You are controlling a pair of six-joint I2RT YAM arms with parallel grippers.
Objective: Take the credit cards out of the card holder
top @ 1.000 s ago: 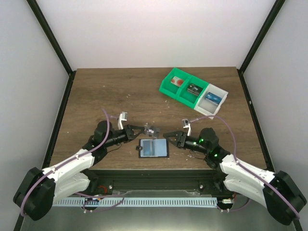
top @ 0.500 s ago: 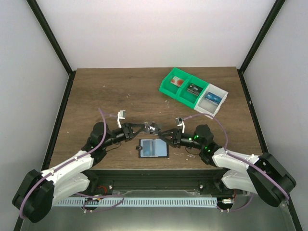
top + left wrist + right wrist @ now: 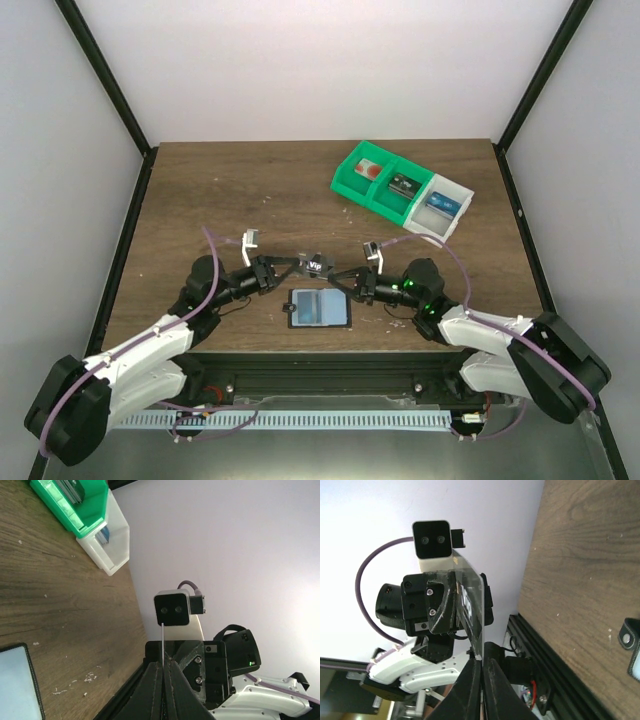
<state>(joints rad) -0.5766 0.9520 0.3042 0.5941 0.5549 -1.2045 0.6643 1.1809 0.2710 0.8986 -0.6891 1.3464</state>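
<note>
**Left gripper (image 3: 297, 266) and right gripper (image 3: 338, 277) both pinch one card (image 3: 316, 265) beyond the open card holder (image 3: 320, 307)**

Each gripper is closed narrow on an opposite end of the card, fingertips facing each other near the middle of the table (image 3: 250, 190). The card holder lies flat on the wood just in front of them, close to the near edge and between the two arms. Nothing rests on it or covers it. A green-and-white bin tray (image 3: 400, 190) sits well apart at the far right. It has a reddish card in one green section, a dark one in the next and a blue one in the white end. Small pale crumbs (image 3: 75, 685) dot the wood near the card holder.

From above, the card is only a small dark patch with white lettering. The left wrist camera sees it edge-on as a thin line rising from closed fingers, with the right arm's camera (image 3: 172, 609) straight behind it. The right wrist camera shows its broad dark face running from its own fingers to the left gripper, plus a purple cable (image 3: 370, 575).

The card holder's long axis runs left to right, parallel to the table's near edge. Its two pale blue panels face up and its small tab (image 3: 290, 309) points toward the left arm. The card's length spans from one gripper to the other.
</note>
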